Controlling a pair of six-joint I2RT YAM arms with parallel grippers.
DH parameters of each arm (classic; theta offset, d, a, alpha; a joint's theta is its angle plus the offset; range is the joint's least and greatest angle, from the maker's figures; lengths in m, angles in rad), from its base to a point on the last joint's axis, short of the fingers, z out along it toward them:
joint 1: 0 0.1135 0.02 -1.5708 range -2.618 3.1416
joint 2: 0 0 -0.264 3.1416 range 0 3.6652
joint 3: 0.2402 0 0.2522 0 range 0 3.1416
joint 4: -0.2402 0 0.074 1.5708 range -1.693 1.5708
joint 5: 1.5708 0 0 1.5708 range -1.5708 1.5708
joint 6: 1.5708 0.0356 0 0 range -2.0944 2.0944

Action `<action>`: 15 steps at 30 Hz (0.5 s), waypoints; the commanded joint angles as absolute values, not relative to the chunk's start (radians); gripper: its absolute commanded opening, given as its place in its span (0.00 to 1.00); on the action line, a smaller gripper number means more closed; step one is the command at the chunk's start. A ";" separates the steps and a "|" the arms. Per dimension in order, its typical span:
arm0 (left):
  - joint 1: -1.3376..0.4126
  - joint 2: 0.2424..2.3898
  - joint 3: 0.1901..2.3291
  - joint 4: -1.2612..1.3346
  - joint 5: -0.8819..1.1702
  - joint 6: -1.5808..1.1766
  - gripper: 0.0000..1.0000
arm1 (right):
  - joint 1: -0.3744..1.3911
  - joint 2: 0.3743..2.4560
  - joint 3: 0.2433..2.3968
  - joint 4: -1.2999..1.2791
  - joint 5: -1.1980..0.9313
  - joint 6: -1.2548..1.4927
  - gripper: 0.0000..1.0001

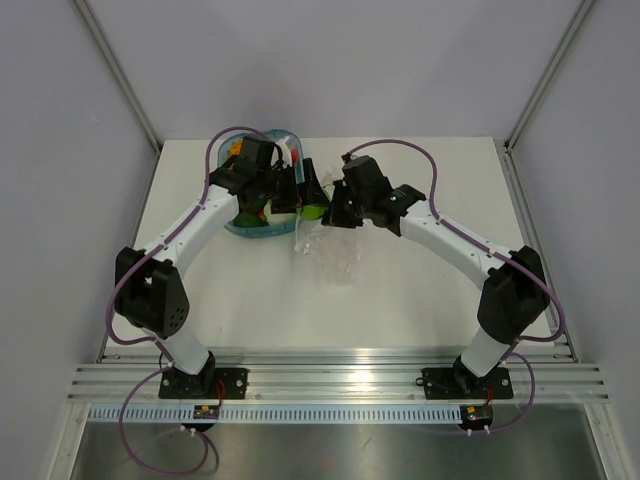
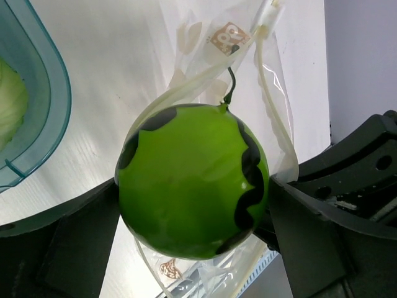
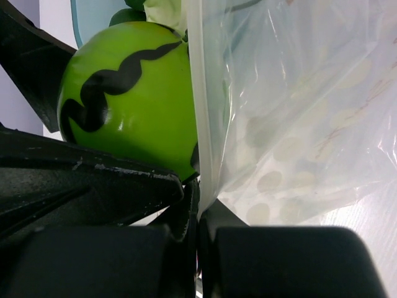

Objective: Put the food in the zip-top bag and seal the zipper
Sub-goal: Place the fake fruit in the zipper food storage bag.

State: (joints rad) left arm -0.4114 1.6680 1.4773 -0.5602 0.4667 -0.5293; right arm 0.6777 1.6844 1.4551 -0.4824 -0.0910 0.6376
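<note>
My left gripper [image 2: 193, 205] is wide open around a round green toy fruit with black wavy stripes [image 2: 192, 180], just above the mouth of the clear zip-top bag [image 2: 260, 74]. The fruit also shows in the right wrist view [image 3: 130, 93] and from above [image 1: 314, 210]. My right gripper [image 3: 200, 214] is shut on the bag's mouth edge [image 3: 201, 124], holding it up next to the fruit. The bag [image 1: 328, 248] hangs crinkled down to the table between the arms. A pale green cabbage [image 2: 9, 108] lies in the blue tray.
The translucent blue tray [image 1: 262, 228] sits at the back centre-left, under the left arm, with more toy food in it; its rim shows in the left wrist view [image 2: 59, 93]. White table [image 1: 400, 290] with grey walls around.
</note>
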 commanded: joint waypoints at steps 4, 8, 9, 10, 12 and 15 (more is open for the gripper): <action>-0.428 1.618 1.483 -0.604 0.575 -0.480 0.99 | 0.678 1.663 1.460 -0.376 -0.083 0.647 0.00; -0.428 1.612 1.480 -0.610 0.575 -0.474 0.99 | 0.678 1.667 1.463 -0.374 -0.087 0.650 0.00; -0.428 1.611 1.480 -0.611 0.566 -0.474 0.99 | 0.678 1.667 1.462 -0.371 -0.087 0.650 0.00; -0.428 1.603 1.479 -0.617 0.560 -0.469 0.99 | 0.678 1.664 1.460 -0.371 -0.087 0.649 0.00; -0.428 1.598 1.485 -0.633 0.519 -0.460 0.99 | 0.678 1.658 1.454 -0.367 -0.087 0.647 0.00; -0.428 1.611 1.499 -0.672 0.485 -0.430 0.97 | 0.677 1.641 1.444 -0.367 -0.086 0.646 0.00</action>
